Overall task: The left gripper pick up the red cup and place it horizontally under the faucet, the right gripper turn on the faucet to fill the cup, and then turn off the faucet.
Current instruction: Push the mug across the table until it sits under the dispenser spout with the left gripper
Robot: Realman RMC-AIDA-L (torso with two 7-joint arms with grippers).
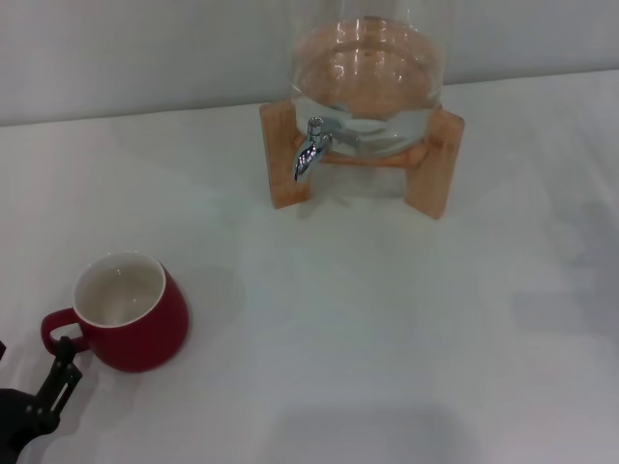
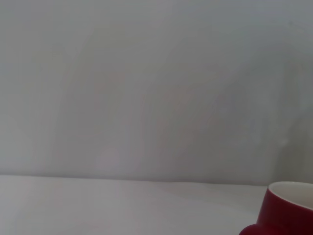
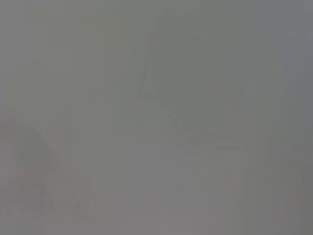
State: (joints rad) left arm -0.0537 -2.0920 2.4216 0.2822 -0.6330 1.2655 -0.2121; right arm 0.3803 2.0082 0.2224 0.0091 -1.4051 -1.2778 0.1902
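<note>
white table (image 1: 387,319), clear glass jar (image 1: 372,72) holding water, wooden stand (image 1: 285,159), pale wall (image 1: 145,48) behind

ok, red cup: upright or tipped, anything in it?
Upright and empty. The red cup stands on its base on the table, its mouth up and white inside bare, with the left gripper at its handle.

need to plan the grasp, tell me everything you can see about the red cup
The cup is a squat, rounded, glossy red mug, ceramic by its look, white inside and seemingly empty. It stands upright on the white table, near left of the faucet. Its loop handle points toward the left gripper, whose finger reaches the handle; contact is unclear.
</note>
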